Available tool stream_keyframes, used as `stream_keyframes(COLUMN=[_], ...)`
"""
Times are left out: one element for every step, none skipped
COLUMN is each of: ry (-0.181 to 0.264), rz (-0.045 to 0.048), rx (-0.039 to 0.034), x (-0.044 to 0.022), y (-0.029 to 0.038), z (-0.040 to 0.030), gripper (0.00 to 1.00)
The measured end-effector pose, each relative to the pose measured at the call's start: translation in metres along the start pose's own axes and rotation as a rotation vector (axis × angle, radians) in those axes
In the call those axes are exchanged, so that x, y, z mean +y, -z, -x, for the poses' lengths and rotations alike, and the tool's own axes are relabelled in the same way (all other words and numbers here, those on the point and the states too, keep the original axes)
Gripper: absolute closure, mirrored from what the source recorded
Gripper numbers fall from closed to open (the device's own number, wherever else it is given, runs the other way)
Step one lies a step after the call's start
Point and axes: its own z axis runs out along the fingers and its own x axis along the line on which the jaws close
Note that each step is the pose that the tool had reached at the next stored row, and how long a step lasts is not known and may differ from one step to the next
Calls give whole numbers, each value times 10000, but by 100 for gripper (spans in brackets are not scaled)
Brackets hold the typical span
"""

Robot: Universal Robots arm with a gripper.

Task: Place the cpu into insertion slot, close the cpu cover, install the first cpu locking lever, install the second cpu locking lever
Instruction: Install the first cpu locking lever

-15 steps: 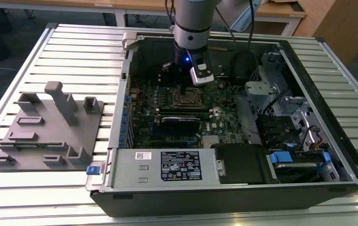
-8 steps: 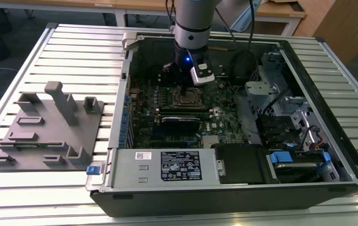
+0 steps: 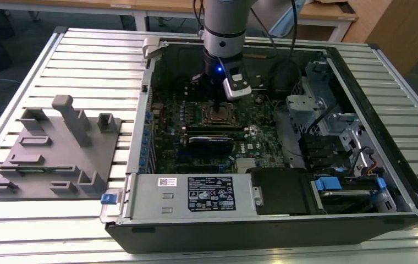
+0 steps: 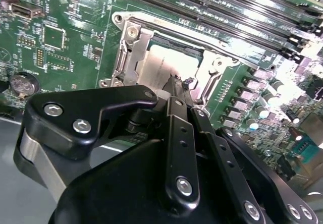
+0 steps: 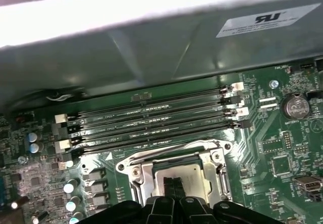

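Hovering over the insertion slot (image 5: 176, 176), gripper (image 5: 174, 186) fingers pinched together, tips at the cpu (image 4: 169, 65) seated in the slot; cpu cover (image 4: 199, 62) looks down over it.

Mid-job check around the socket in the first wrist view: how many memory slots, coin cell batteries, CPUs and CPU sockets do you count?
Memory slots: 4
Coin cell battery: 1
cpu: 1
insertion slot: 1
Total: 7
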Motion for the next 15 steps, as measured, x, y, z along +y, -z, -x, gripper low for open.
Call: stream_keyframes(ry=[4, 10, 16, 25, 39, 72, 124, 400, 499, 580, 602, 604, 606, 607, 607], rz=[7, 13, 17, 17, 17, 18, 21, 32, 37, 39, 40, 41, 37, 37, 40], rx=[-30, -56, -72, -74, -73, -73, -71, -62, -59, -56, -56, -55, -54, -54, -55], x=[0, 1, 1, 2, 2, 3, 4, 9, 9, 10, 10, 10, 10, 10, 10], y=[0, 0, 0, 0, 0, 0, 0, -1, -2, -2, -2, -1, 3, 10, 21], z=[1, 4, 6, 10, 14, 19, 23, 44, 47, 48, 48, 48, 48, 49, 49], gripper=[90, 90, 90, 90, 90, 90, 90, 90, 90, 90, 90, 90, 90, 90, 90])
